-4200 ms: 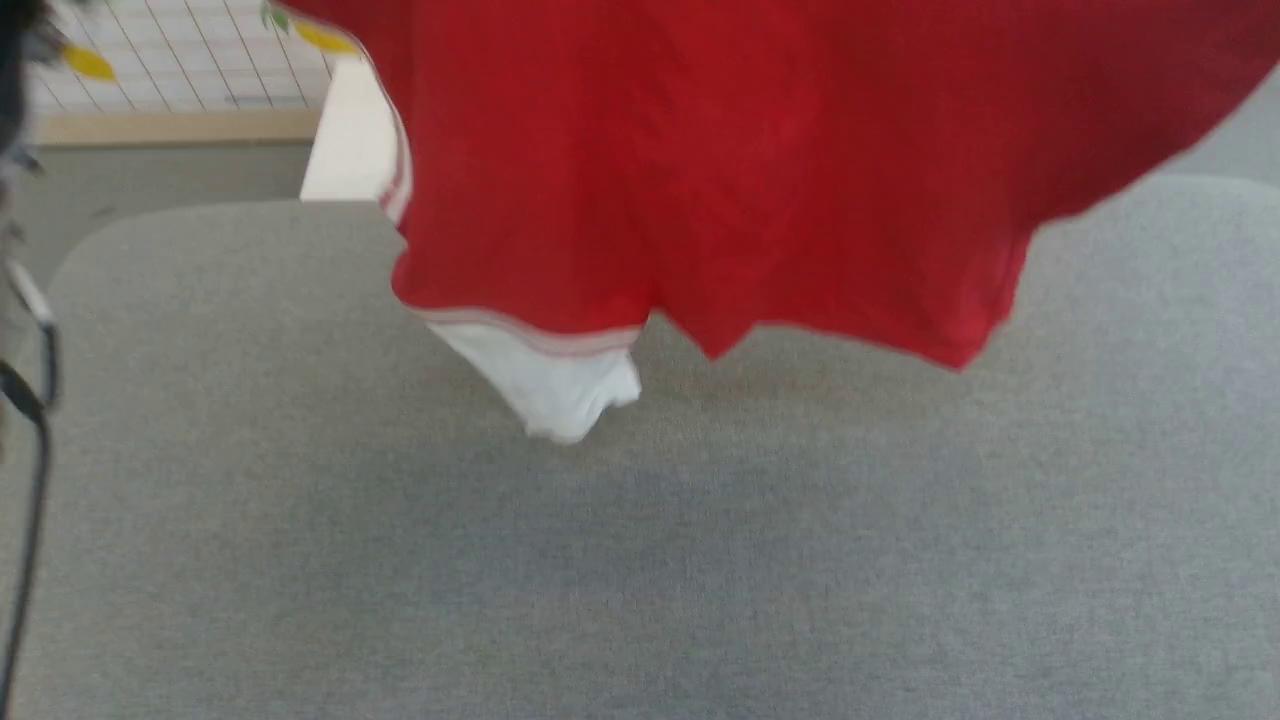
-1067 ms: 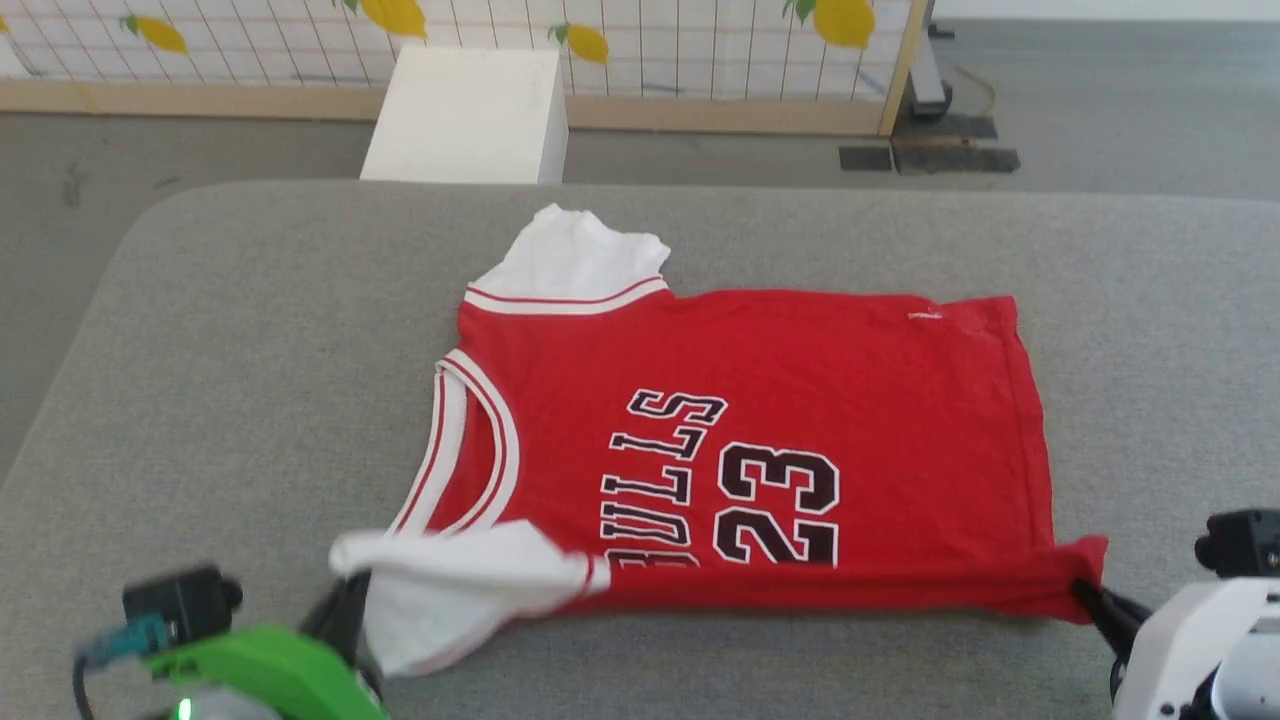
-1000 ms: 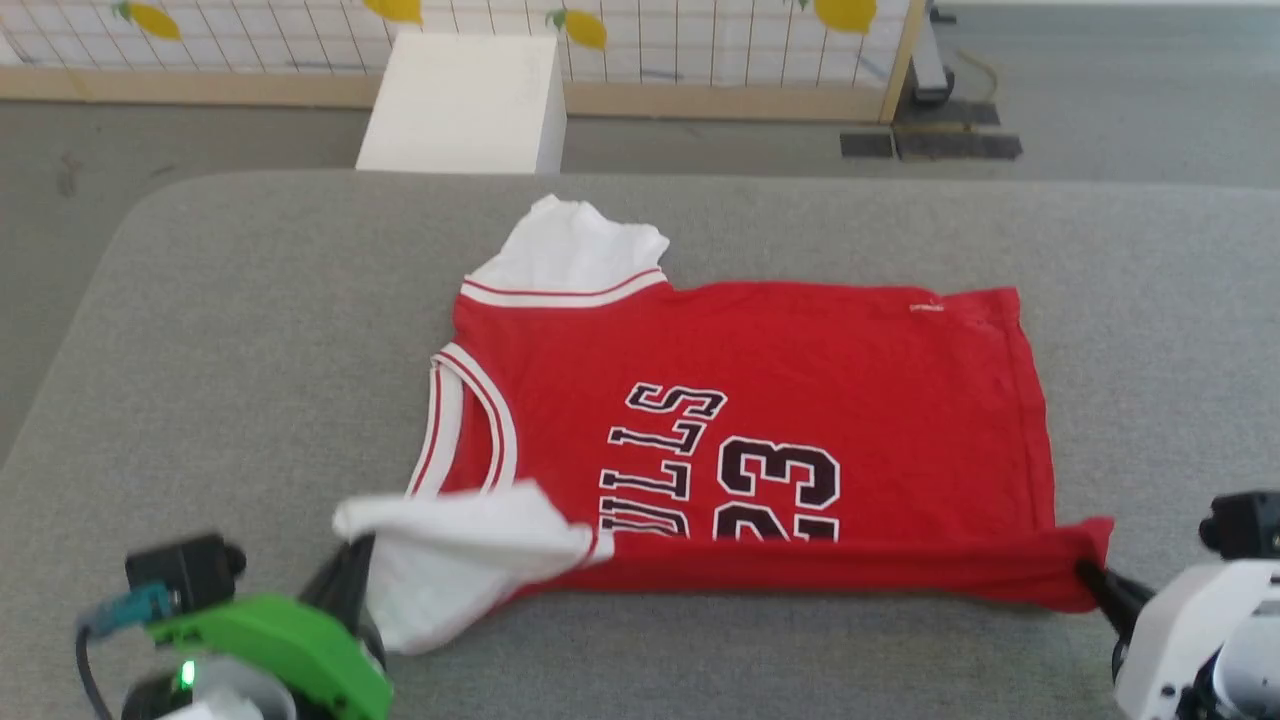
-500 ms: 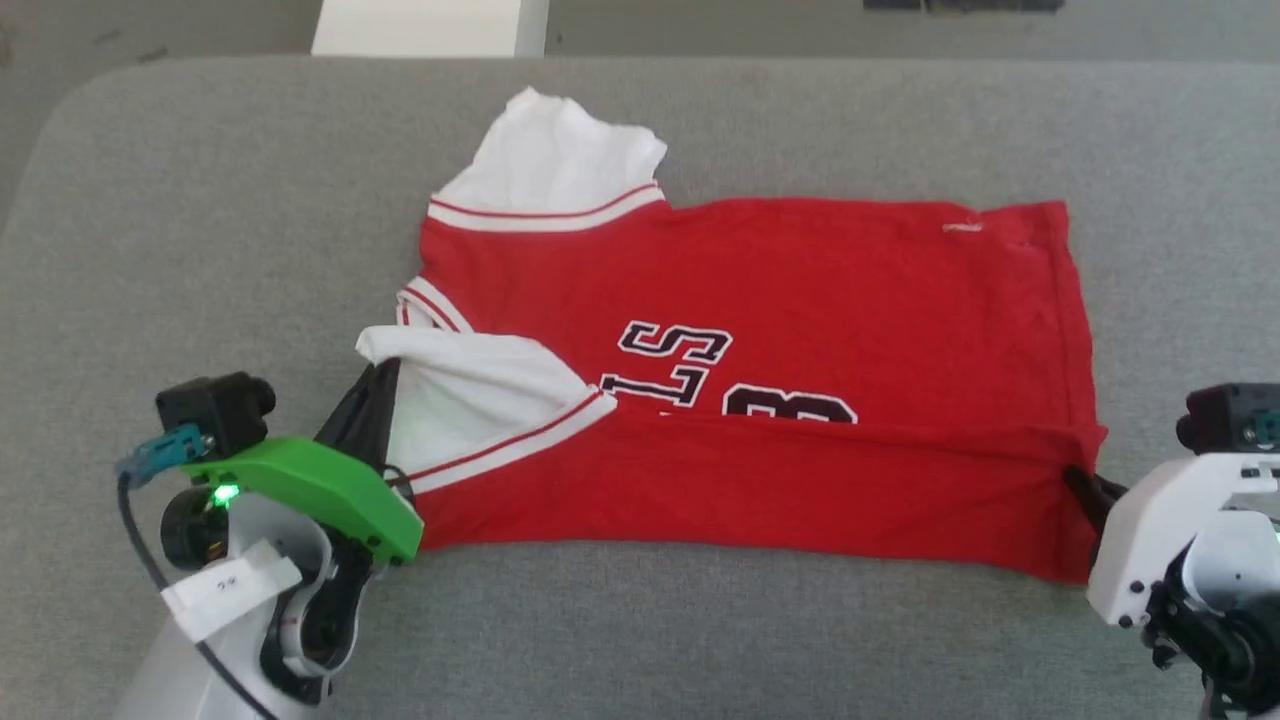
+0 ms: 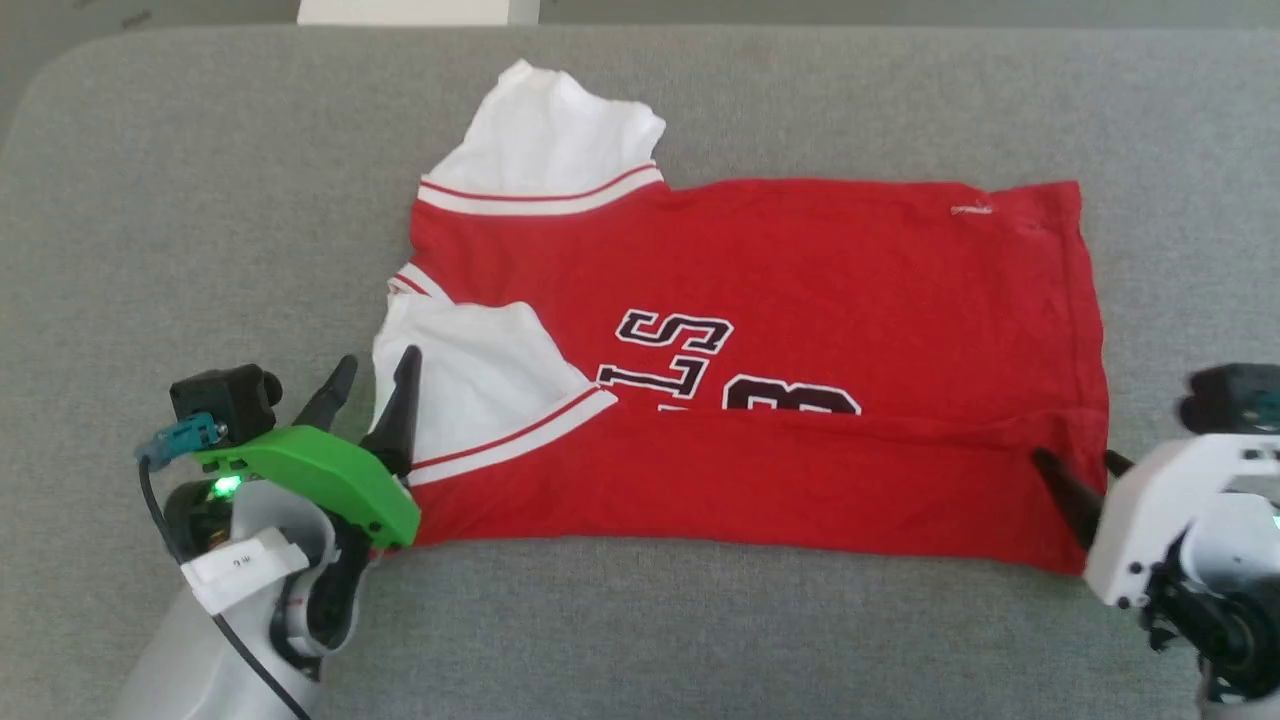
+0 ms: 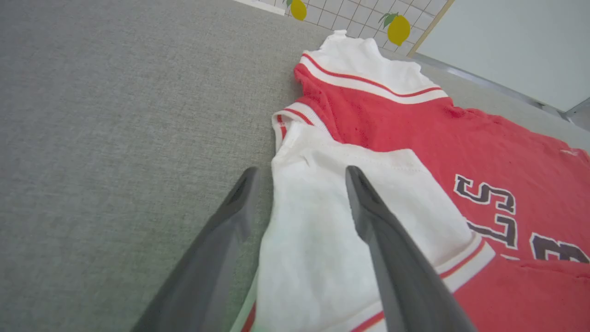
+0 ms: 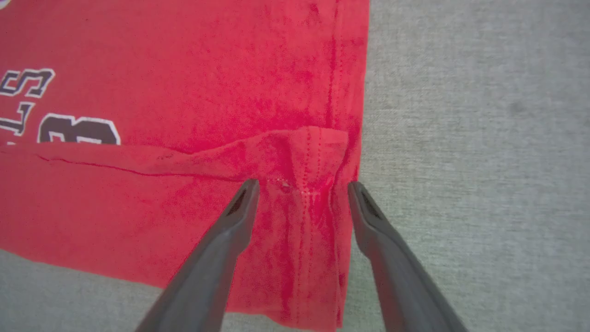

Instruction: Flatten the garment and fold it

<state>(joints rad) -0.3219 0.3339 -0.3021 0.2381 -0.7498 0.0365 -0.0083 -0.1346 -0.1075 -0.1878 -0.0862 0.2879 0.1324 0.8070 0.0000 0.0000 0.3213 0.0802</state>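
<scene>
Your left gripper [image 5: 377,362] stands wide open with nothing pinched. From its wrist camera, one finger lies over the grey padded surface [image 5: 200,200] and the other over the white near sleeve [image 5: 470,370]. Your right gripper [image 5: 1076,460] is spread just as wide. Its fingers straddle the hem corner [image 7: 304,157], and the cloth sits loose between them, not clamped.

The garment [image 5: 800,270] lies flat on the surface, collar end toward your left, hem toward your right. Its near edge is turned up and over as a long red flap [image 5: 750,480], which covers the lower half of the black lettering [image 5: 670,350]. The near sleeve is laid back onto the chest. The far sleeve [image 5: 550,120] sticks out toward the far side, slightly rumpled.
</scene>
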